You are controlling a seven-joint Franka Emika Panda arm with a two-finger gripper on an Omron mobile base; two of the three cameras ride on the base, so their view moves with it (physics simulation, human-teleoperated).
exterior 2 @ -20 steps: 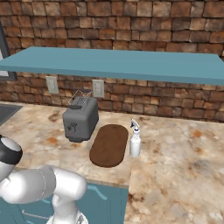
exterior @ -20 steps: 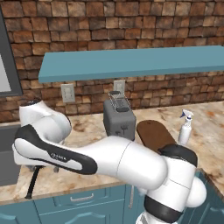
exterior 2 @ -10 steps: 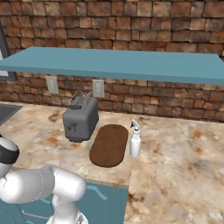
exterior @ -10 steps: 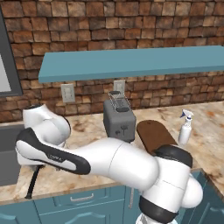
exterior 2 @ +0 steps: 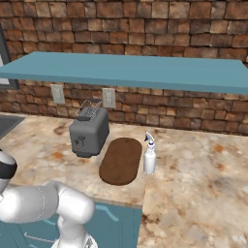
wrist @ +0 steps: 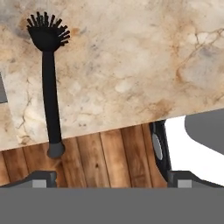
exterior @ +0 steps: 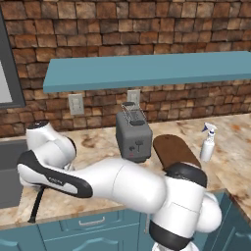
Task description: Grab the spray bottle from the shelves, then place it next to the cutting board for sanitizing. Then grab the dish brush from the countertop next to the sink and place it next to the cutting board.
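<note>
Left base view: brush (exterior: 38, 204) lies at counter (exterior: 100, 142) front edge, under bent arm. Right base view: bottle (exterior 2: 149, 154) stands just beside board (exterior 2: 120, 160). Hand view: gripper (wrist: 111, 177) wide open, empty; brush (wrist: 49, 78) up-left of left fingertip, handle end overhanging edge.

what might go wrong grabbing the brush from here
The slim black dish brush lies with its handle end past the edge of the beige marbled countertop; a nudge might tip it to the floor. It sits left of the open claw, so closing now would likely miss it.
</note>
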